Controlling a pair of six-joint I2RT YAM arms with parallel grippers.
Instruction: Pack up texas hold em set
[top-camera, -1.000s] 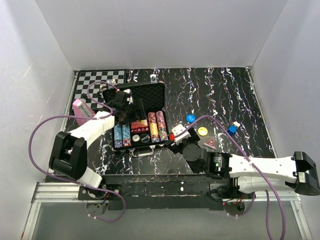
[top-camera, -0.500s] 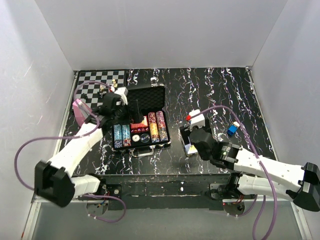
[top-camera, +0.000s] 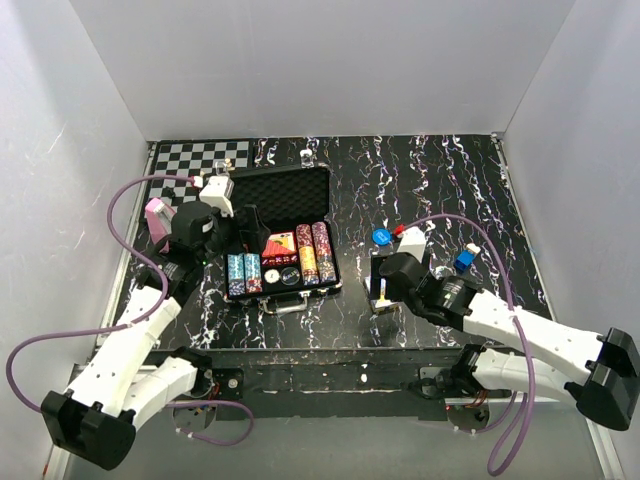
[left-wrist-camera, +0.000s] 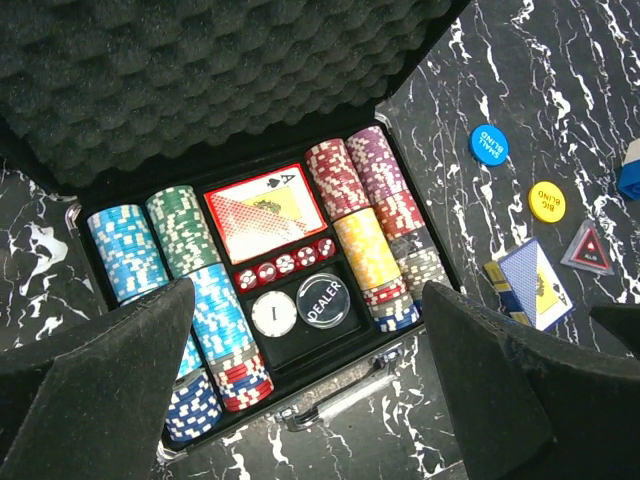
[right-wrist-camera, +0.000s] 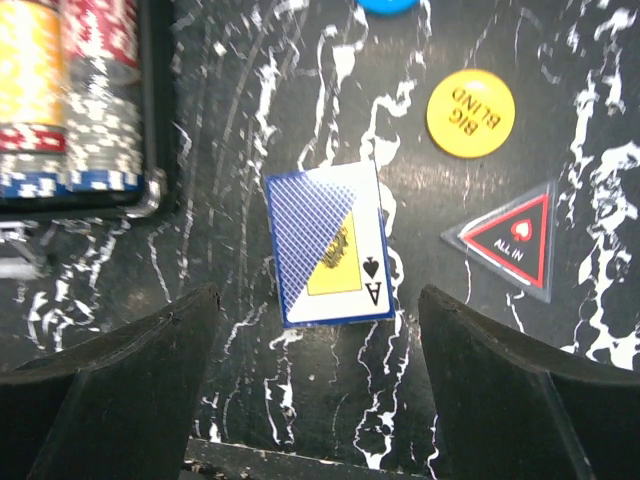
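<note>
Top view first: the black case (top-camera: 283, 240) sits open on the marbled black table (top-camera: 440, 180), a bit left of centre, lid swung toward the far wall and handle side facing the arms. The left gripper (top-camera: 248, 228) hangs over the left part of the case, and the right gripper (top-camera: 384, 289) is low over the table just right of the case. A blue button (top-camera: 381, 237) lies just past the right gripper, a small blue cube (top-camera: 463, 258) sits off to its right, and the chessboard (top-camera: 195, 157) is in the far left corner. Left wrist cam: jaws spread wide, nothing in them, looking straight into the case. Bumpy foam (left-wrist-camera: 200, 70) lines the lid. Chips (left-wrist-camera: 370, 240) fill the rows on both sides and the red deck (left-wrist-camera: 265, 210) lies in the middle slot. A row of red dice (left-wrist-camera: 290, 265) sits right below it, then a white button (left-wrist-camera: 270, 313) beside the dealer button (left-wrist-camera: 322, 298). Out on the table right of the case are the blue button, a yellow button (left-wrist-camera: 545, 200), a triangle marker (left-wrist-camera: 590, 247) and the blue deck (left-wrist-camera: 535, 282). Right wrist cam: the fingers (right-wrist-camera: 120, 390) are wide apart too and hold nothing. The blue deck lies flat on the table below the gap, ace of spades showing. The yellow button reads BIG BLIND, the triangle marker reads ALL IN just right of the deck, and a chip-filled corner of the case shows top left.
</note>
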